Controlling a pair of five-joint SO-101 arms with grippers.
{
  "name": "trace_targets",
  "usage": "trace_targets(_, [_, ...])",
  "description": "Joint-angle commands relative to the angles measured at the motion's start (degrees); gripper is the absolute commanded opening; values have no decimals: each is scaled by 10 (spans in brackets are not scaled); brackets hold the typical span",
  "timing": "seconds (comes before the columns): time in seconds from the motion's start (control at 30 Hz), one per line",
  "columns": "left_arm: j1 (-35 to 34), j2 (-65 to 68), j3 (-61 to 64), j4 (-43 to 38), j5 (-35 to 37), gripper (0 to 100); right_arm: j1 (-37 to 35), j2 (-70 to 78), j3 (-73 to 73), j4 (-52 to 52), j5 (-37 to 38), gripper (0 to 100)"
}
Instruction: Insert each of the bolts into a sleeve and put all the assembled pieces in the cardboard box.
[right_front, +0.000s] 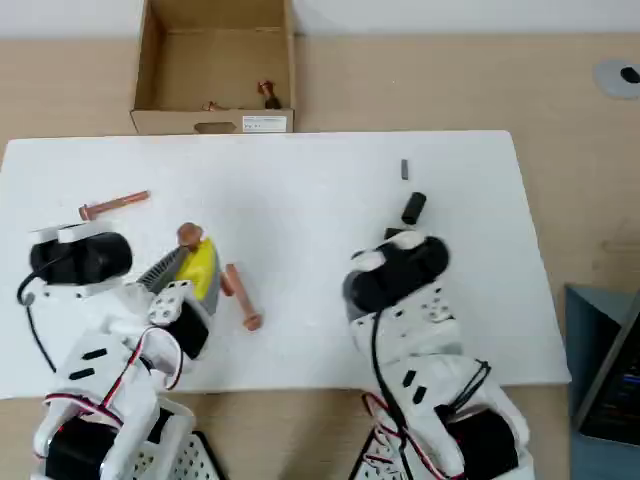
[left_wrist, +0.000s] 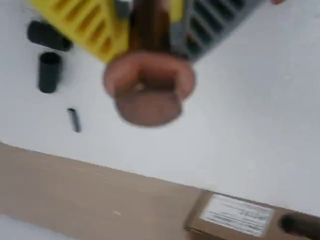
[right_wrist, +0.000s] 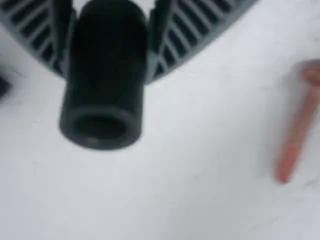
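Reading across the white mat (right_front: 320, 200) from its left edge: one copper bolt (right_front: 115, 205) is lying loose close to that edge, toward the far left corner, with nothing touching it. Next, the left gripper (right_front: 192, 248) is sitting over the mat's left part, its yellow and grey jaws clamping a second bolt (left_wrist: 149, 87) by the shank, head sticking out free of the jaws. Beyond the mat's far edge, the cardboard box (right_front: 180, 122) is standing open on the table. I'm making out copper-coloured pieces against its near wall, one with a dark part on it, so I'm judging at least one assembly already delivered; they are too small to count surely. Just right of the left gripper, a third bolt (right_front: 240, 297) is lying flat toward the near edge, unsleeved. Right of centre, the right gripper (right_wrist: 107, 30) is gripping a black sleeve (right_front: 413, 208) between its grey jaws, bore open at the free end, hanging just above the mat. A thin black piece (right_front: 404, 169) is lying near the far edge beyond it; I can't tell what it is. My read: I'm partway through, with bolt and sleeve each in a gripper but well apart and the mating not yet begun. Three bolts are waiting on sleeving and boxing.
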Motion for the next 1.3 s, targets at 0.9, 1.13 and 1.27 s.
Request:
trace_targets(0.9, [152,-5,-3,-148,110,2,-220,-68,15,-58,37,9])
trace_targets(1.13, [145,-5,38,-151,108,2,-220,-69,-7,-58,53,9])
trace_targets(1.27, [151,-5,47,-152,111,2,-220,-69,-16,-58,53,9])
